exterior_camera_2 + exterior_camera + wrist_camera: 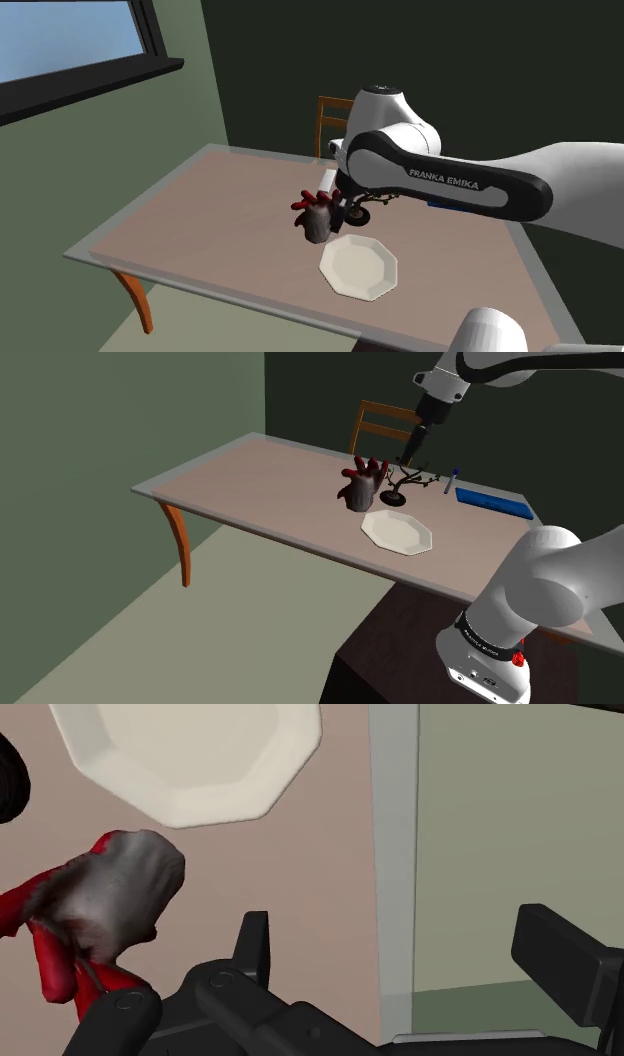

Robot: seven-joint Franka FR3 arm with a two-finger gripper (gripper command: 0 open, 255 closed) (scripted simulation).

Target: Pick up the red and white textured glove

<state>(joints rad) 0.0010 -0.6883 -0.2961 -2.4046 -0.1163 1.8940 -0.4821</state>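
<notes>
Approach — holding gripper [398, 919] spread wide, empty, readying to straddle glove [362, 484] standing upright at plate's [397, 533] far side, toward the shoulder view's left — not touching it yet.

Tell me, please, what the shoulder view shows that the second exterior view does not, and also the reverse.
From the shoulder view: the dark stand under the arm. From the second exterior view: a window with blue sky, and the lettering FRANKA EMIKA on the arm. Shared: the table, the red and grey glove on it, the white plate and the chair behind.
</notes>
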